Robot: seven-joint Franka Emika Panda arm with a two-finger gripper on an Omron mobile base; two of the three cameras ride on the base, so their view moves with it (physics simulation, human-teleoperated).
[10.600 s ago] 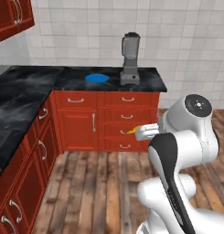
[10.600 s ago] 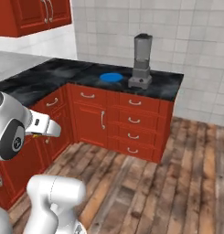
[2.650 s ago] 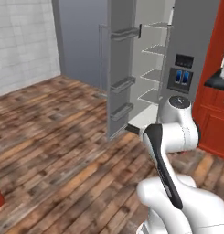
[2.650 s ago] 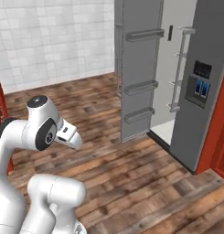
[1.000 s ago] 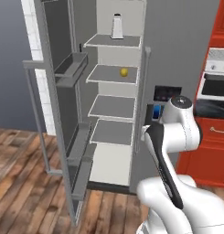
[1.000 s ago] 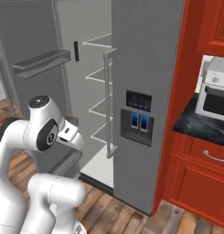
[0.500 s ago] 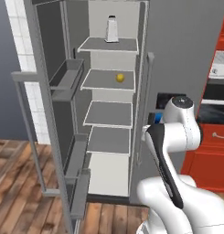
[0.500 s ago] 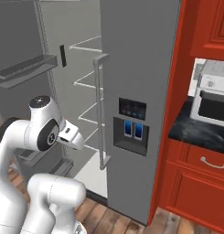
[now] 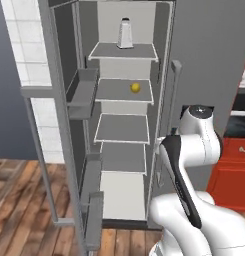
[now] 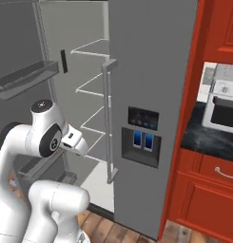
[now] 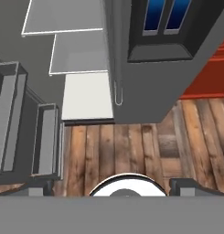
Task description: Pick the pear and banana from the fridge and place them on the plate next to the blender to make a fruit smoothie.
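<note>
The grey fridge (image 9: pixel 209 60) stands with its left door swung open, showing grey shelves. The pear (image 9: pixel 136 87), small, round and yellow, lies alone on the second shelf from the top. My gripper (image 11: pixel 113 186) is open and empty, its dark fingertips (image 11: pixel 40 186) wide apart. It looks down at the wooden floor in front of the fridge (image 11: pixel 127 59). In the right base view the hand (image 10: pixel 75 141) hangs low beside the closed door with the blue-lit dispenser panel (image 10: pixel 143 137). The banana, plate and blender are out of view.
A metal box grater (image 9: pixel 125 33) stands on the top shelf. The open door's bins (image 9: pixel 86 92) jut out on the left. Red cabinets (image 10: pixel 208 199) and a dark counter with a white appliance (image 10: pixel 225 102) lie right of the fridge.
The base has driven closer to the fridge, so both base views shifted and the open shelves now loom larger. The pear stays on its shelf. The arm's pose is about the same.
</note>
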